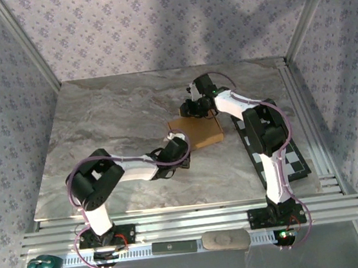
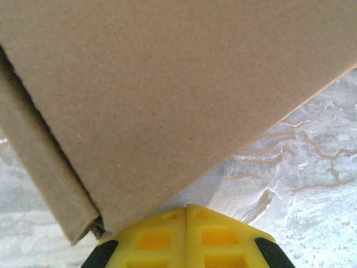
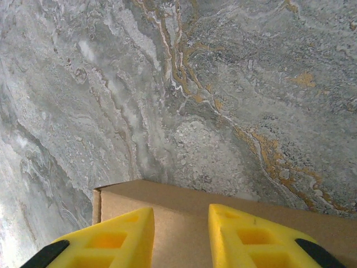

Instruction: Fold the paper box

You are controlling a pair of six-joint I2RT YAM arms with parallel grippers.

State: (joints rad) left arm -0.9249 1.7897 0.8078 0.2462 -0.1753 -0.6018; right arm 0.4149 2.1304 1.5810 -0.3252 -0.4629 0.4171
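Note:
The paper box [image 1: 203, 132] is a shallow tan cardboard box lying on the marble table, right of centre. My left gripper [image 1: 177, 148] is at its near left corner. In the left wrist view the yellow fingers [image 2: 156, 237] are pressed together with nothing between them, their tips just under the corner of the paper box [image 2: 167, 84], where a side wall shows a dark gap at the left. My right gripper [image 1: 196, 109] hangs over the box's far edge. Its jaws [image 3: 179, 215] stand apart above the top face of the paper box [image 3: 184, 240] and hold nothing.
A black-and-white checkered board [image 1: 293, 160] lies to the right of the box, under the right arm. On the near rail rest a teal roll [image 1: 44, 267], a dark bar [image 1: 174, 246] and a grey pad [image 1: 225, 239]. Patterned walls and metal posts close in the table.

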